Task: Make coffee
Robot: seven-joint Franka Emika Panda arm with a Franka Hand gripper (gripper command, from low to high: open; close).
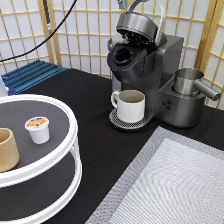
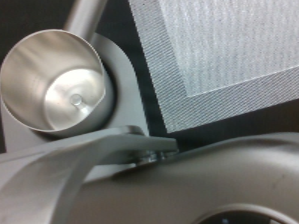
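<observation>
Gripper: cut off at the exterior view's top edge, barely visible; open.
Dark grey coffee machine (image 1: 150,75): lid raised.
Small white foil-topped coffee pod (image 1: 38,129): on round tray (image 1: 60,150), untouched.

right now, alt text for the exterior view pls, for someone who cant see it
A coffee machine stands with its lid raised and a white mug under the spout. The tool is just in view at the top edge. On a round two-tier tray at the exterior view's left sit the coffee pod and a tan cup.

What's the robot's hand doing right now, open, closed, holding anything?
Gripper: at the exterior view's top edge, by the coffee machine's raised lid handle; open, holding nothing.
</observation>
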